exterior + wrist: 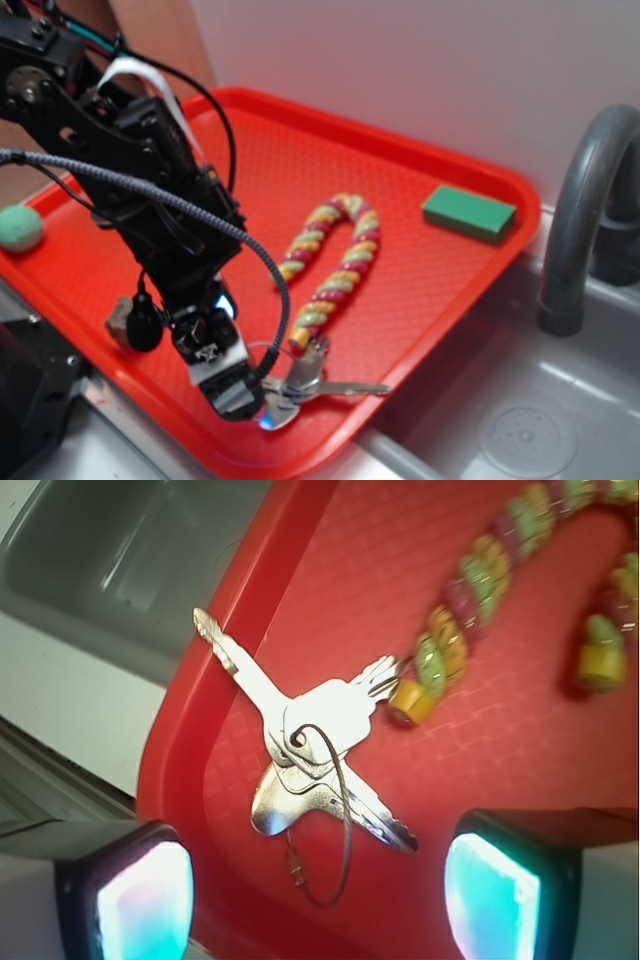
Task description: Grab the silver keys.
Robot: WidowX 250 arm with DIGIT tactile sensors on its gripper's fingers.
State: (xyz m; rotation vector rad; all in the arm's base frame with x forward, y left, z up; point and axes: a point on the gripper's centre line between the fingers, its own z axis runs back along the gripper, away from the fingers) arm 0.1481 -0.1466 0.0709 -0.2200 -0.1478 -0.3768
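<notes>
The silver keys [312, 381] lie flat on the red tray [420, 270] near its front edge, on a thin wire ring. In the wrist view the keys [310, 740] are fanned out ahead of the jaws, with the wire ring [330, 860] lying between the two fingers. My gripper [245, 398] hangs just left of the keys, low over the tray. It is open and holds nothing. Its two lit fingertips [150, 905] stand wide apart, one on each side of the ring.
A red-and-yellow twisted rope [330, 255] lies bent in an arch just behind the keys, one end touching them. A green block [468, 212] sits at the tray's far right. A green ball [20, 228] is at the left. A sink [540, 420] and grey tap [580, 200] are to the right.
</notes>
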